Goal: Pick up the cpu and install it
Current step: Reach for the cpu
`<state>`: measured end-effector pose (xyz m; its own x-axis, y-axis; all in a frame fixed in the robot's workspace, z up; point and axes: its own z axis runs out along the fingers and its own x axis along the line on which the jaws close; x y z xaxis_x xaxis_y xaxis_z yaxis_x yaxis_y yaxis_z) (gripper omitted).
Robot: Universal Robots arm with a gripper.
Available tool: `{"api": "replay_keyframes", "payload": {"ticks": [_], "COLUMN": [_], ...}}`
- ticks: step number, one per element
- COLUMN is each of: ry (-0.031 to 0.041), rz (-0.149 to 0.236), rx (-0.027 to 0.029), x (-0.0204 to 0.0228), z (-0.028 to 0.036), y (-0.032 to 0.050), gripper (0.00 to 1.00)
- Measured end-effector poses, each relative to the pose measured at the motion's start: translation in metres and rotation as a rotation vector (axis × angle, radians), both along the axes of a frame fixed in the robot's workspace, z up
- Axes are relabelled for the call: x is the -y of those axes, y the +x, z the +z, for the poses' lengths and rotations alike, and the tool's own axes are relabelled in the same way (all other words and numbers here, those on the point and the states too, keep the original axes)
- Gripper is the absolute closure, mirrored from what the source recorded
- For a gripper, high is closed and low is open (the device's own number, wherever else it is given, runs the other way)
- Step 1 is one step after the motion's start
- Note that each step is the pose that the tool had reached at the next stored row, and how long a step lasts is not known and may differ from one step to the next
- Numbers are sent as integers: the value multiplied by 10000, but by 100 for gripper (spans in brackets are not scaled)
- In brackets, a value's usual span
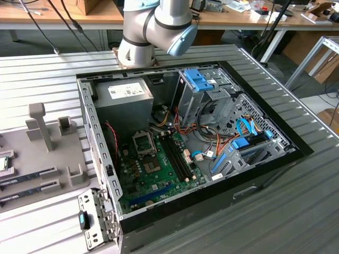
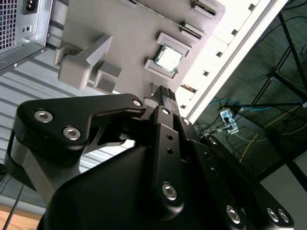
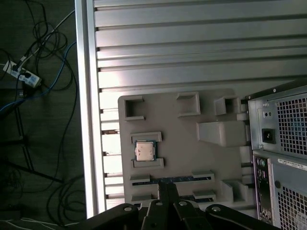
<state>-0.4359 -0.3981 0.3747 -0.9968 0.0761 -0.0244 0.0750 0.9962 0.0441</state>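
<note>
looking down from high over a pale grey moulded plastic fixture tray (image 3: 182,129), past a black two-finger metal gripper (image 3: 168,188) clenched on nothing, tips pressed together in the first wrist view. well apart from those tips: the cpu (image 3: 144,151), a small flat square chip with silver-grey metal top and thin green rim, lying flat in a raised-walled nest on that tray, not yet picked up. penned by those walls, probably, to keep it square for a straight-down pinch. in the exterior view, laid on its side with the panel off, a black tower computer case (image 1: 185,211), giving open access from above to the green motherboard (image 1: 159,180) and its apparently empty silver-framed square socket (image 1: 143,142).
</note>
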Motion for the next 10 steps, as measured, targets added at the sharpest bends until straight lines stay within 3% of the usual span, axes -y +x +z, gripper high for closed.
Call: {"api": "replay_keyframes", "payload": {"ticks": [10], "ry": [0], "rz": [-1], "rx": [0], "x": [-1], "z": [-36], "y": [-21], "gripper": [89]}}
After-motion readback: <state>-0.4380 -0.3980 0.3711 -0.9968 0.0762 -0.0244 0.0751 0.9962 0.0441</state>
